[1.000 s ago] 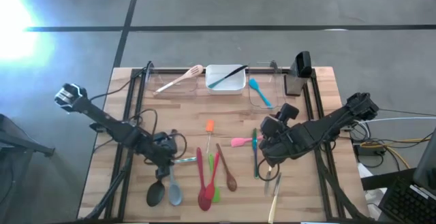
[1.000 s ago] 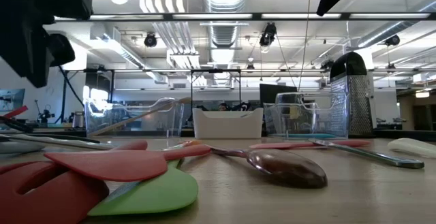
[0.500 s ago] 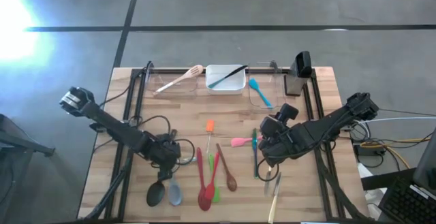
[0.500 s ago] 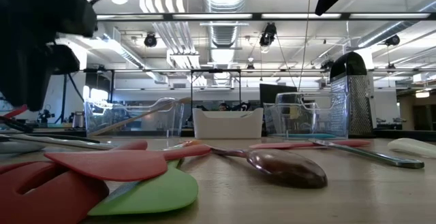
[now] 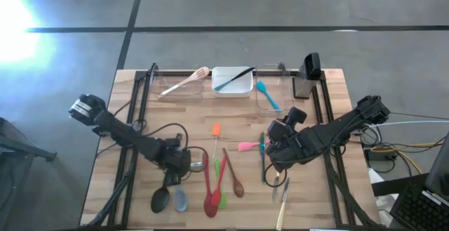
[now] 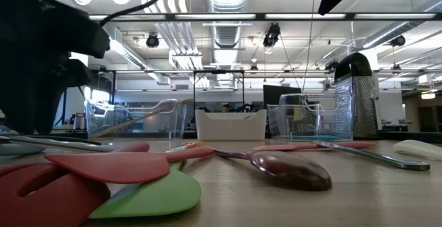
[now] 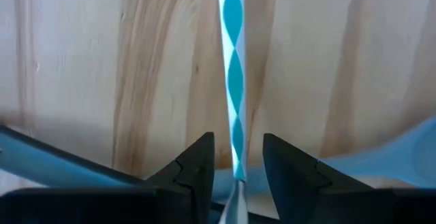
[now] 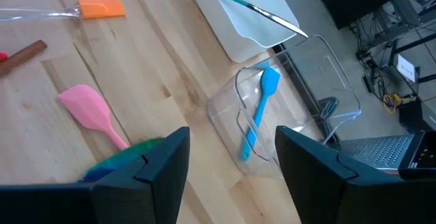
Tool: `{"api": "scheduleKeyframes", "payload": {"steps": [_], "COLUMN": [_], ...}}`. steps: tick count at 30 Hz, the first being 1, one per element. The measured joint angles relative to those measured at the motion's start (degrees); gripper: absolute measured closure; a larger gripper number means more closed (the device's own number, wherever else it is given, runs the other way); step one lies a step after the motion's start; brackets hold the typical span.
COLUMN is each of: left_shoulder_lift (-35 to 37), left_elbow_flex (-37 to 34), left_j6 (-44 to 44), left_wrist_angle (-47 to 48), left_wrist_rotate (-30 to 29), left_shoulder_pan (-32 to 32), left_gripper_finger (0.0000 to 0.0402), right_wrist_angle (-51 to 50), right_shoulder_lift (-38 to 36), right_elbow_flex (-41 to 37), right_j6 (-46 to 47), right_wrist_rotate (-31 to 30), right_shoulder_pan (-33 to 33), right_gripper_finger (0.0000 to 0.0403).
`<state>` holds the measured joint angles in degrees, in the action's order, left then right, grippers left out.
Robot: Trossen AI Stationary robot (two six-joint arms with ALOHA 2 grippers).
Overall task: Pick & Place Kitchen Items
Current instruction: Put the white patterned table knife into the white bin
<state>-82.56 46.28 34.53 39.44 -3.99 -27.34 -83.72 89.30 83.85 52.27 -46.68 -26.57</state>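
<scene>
A blue plastic spatula (image 5: 266, 95) is lying in the clear plastic tub (image 5: 275, 107); the white rectangular tub (image 5: 232, 81) is sitting just left.

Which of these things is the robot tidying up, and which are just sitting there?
For the job:
pink spatula
orange spatula
blue spatula
wooden spoon
black spoon
red spoons
striped utensil, between the left gripper's fingers

Just there:
white tub
clear tubs
grater

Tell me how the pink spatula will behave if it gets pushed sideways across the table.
The pink spatula lies flat on the table, so it should slide or pivot, not roll. Its slim build suggests it is light. The blade looks like soft silicone and may flex under pressure.
</scene>
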Motion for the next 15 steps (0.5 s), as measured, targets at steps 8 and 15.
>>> {"api": "scheduleKeyframes", "payload": {"steps": [8, 15], "left_shoulder_lift": [-3.66, -6.4], "left_elbow_flex": [-0.09, 0.0], "left_j6": [-1.3, -2.75], "left_wrist_angle": [0.11, 0.09], "left_wrist_rotate": [2.68, 3.19], "left_shoulder_pan": [1.63, 1.87], "left_gripper_finger": [0.0275, 0.0281], "right_wrist_angle": [0.15, 0.15], "right_shoulder_lift": [0.0, 0.0], "right_elbow_flex": [0.0, 0.0], "right_j6": [-0.47, -0.5], "right_wrist_rotate": [0.02, 0.02], "right_shoulder_pan": [0.0, 0.0], "right_gripper_finger": [0.0193, 0.0193]}}
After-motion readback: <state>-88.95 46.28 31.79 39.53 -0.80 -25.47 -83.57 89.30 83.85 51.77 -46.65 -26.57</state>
